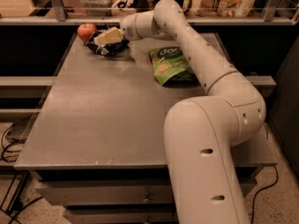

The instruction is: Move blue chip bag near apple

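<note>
Pincer (102, 38) atop blue chip bag (108, 49), beside apple (86, 31)

Arm (198, 55) bent and reaching out, hand (107, 36) low at far left.

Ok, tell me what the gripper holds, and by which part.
Cannot tell. The gripper sits over the top of the blue chip bag, beside the apple; a grip is not visible.

One apple (86, 31), one green bag (171, 65), one blue chip bag (110, 48) — one gripper (105, 37) over it.
</note>
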`<act>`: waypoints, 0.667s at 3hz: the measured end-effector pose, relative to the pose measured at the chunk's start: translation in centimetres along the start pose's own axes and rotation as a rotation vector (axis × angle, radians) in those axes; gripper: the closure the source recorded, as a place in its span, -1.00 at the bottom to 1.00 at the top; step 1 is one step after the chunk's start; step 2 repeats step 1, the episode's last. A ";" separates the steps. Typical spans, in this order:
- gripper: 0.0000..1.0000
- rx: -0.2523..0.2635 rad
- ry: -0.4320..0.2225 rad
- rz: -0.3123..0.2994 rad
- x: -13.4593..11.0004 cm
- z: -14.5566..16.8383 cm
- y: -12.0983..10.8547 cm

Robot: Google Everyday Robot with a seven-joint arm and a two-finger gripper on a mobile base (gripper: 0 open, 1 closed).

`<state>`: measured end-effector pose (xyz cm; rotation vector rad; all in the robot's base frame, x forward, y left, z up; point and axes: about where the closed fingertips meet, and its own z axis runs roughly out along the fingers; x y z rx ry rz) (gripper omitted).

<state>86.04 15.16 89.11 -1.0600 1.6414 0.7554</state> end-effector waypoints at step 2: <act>-1.00 0.002 -0.001 0.001 0.0 0.1 0.0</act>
